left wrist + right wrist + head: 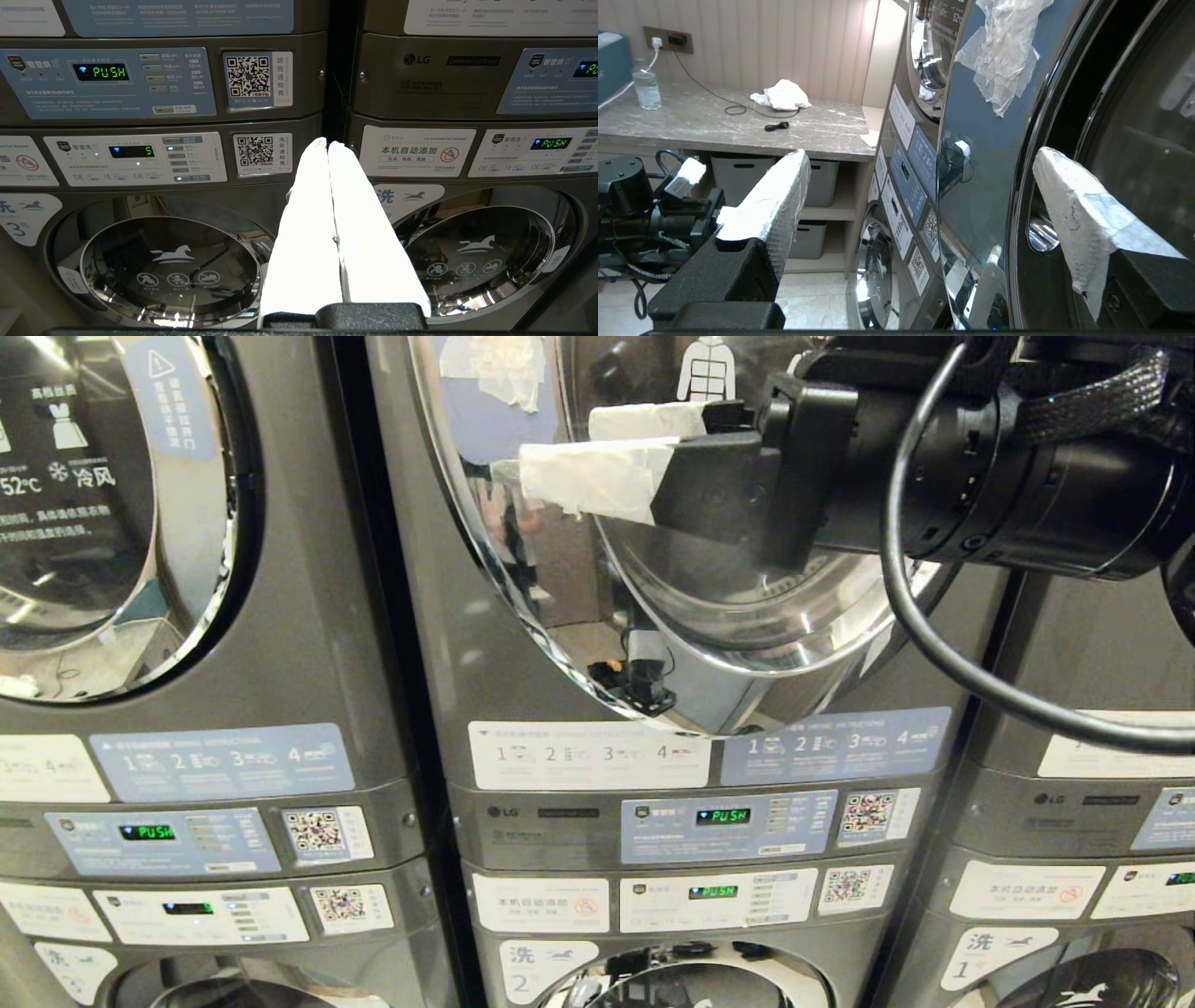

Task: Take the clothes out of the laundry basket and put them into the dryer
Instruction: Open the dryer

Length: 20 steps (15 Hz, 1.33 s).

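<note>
R pincer (597,453) open, straddling dryer (523,644) door edge.

wall: pale vertical panelling (784,42), dark socket plate (668,41) on it | counter: grey marble top (738,126) below the panelling | under counter: shelves with grey bins (742,172) | floor: light glossy tile (817,298) below the shelves | light: warm, bright on panelling
</note>
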Motion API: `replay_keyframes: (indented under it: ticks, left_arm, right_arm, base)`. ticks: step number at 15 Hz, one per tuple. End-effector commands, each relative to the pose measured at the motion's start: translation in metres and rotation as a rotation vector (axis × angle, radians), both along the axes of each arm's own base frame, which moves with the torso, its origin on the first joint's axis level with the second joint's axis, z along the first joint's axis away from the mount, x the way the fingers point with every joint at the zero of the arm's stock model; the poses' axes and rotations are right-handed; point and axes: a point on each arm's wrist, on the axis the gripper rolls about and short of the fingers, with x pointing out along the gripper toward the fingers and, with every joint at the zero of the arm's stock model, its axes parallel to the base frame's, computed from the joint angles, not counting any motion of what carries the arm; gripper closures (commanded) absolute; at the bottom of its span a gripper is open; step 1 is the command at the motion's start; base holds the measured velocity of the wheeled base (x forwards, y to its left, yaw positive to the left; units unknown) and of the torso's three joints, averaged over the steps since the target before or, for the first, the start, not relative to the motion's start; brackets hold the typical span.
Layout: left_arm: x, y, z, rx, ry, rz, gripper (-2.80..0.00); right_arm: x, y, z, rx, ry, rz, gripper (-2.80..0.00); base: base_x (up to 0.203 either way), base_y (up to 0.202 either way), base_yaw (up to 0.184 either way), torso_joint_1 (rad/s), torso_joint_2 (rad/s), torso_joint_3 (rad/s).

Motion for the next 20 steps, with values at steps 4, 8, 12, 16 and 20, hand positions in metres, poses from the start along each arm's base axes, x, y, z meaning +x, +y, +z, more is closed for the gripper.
replay_keyframes:
  ticks: [4,8,12,16,20]
  left_arm:
    - [0.0,0.0,0.0,0.0,0.0,0.001,0.0]
    - [0.0,0.0,0.0,0.0,0.0,-0.001,0.0]
    - [0.0,0.0,0.0,0.0,0.0,0.001,0.0]
    - [0.0,0.0,0.0,0.0,0.0,0.001,0.0]
    - [0.0,0.0,0.0,0.0,0.001,0.001,0.0]
  right_arm:
    - [0.006,0.005,-0.008,-0.022,-0.011,-0.001,-2.8]
    - [0.013,0.011,-0.016,-0.042,-0.015,-0.006,-2.8]
    - [0.016,0.014,-0.022,-0.059,-0.021,0.001,-2.8]
    - [0.012,0.017,-0.021,-0.057,-0.014,0.018,-2.8]
    - [0.014,0.019,-0.023,-0.06,-0.015,0.008,-2.8]
  base:
    - [0.0,0.0,0.0,0.0,0.0,0.0]
    - [0.0,0.0,0.0,0.0,0.0,0.0]
    - [0.0,0.0,0.0,0.0,0.0,0.0]
    - [0.0,0.0,0.0,0.0,0.0,0.0]
    - [0.0,0.0,0.0,0.0,0.0,0.0]
